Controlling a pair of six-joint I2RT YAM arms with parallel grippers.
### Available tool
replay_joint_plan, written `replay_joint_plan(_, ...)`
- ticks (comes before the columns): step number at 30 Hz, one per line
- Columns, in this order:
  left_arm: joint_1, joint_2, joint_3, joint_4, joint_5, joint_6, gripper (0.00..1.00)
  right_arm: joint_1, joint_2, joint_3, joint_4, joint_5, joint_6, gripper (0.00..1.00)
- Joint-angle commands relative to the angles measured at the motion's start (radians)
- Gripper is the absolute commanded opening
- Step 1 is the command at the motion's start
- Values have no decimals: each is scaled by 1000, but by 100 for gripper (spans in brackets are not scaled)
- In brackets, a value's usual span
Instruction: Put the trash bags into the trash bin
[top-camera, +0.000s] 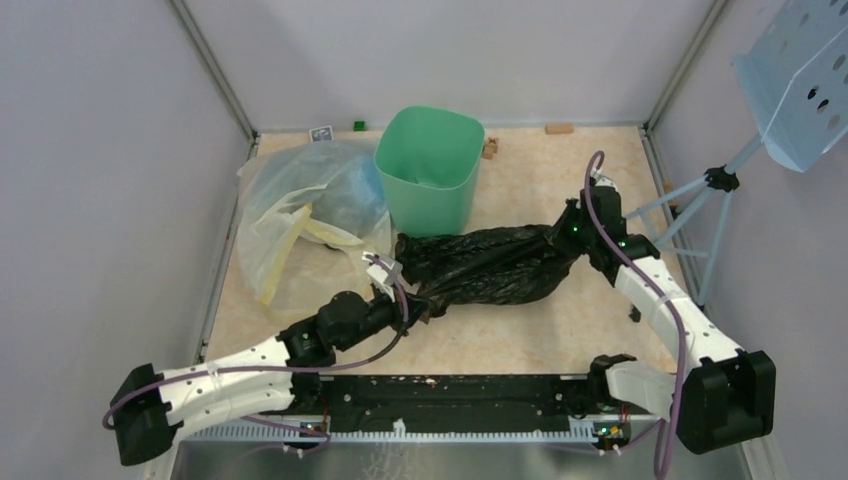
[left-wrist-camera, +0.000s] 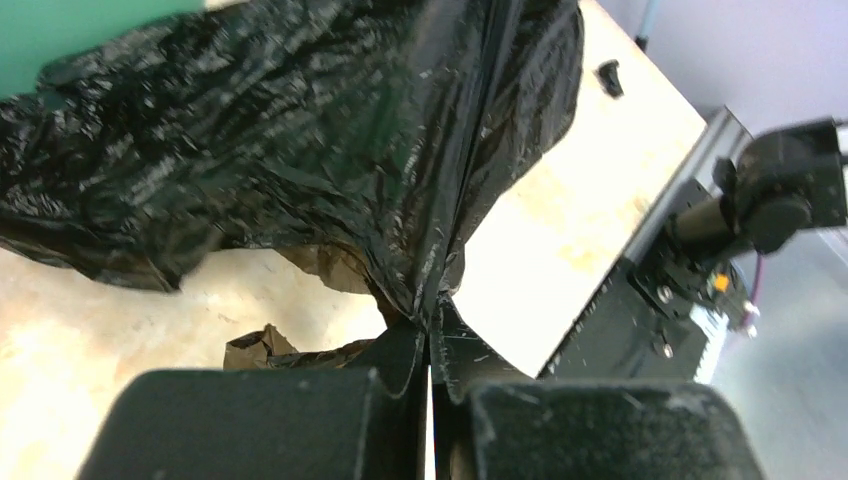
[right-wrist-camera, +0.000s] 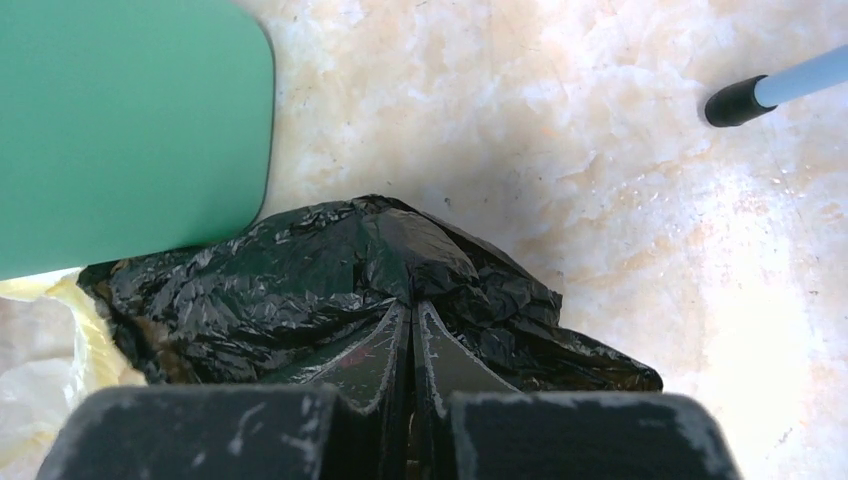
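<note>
Trash bag (top-camera: 490, 265), one, clenched by left pincer (left-wrist-camera: 430, 340) and right pincer (right-wrist-camera: 412, 330), beside one trash bin (top-camera: 430, 175).

trash bag (top-camera: 490, 265): black, glossy, crinkled, stretched out beside bin | trash bin (top-camera: 430, 200): mint-green, upright, open

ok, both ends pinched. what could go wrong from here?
1. The left end effector pinches only a thin fold of the black bag; the film may slip or tear on lifting.
2. Stretched to the right end effector, it spans wider than the bin and may drape over its rim or tip it.
3. The clear bag lies beside the left arm and could snag.
</note>
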Motion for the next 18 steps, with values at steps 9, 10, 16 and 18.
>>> replay_joint_plan(9,-1,-27,183,-249,232,-59,0,-8,41,180,-23,-18,-105,10)
replay_joint_plan(10,0,-15,217,-280,228,-62,0,-8,45,198,-38,-43,-121,16)
replay_joint_plan(16,34,111,449,-445,240,-131,0,-8,-30,223,-134,-40,-164,72)
replay_joint_plan(18,46,145,538,-489,250,-167,0,-8,-84,205,-164,-38,-172,73)
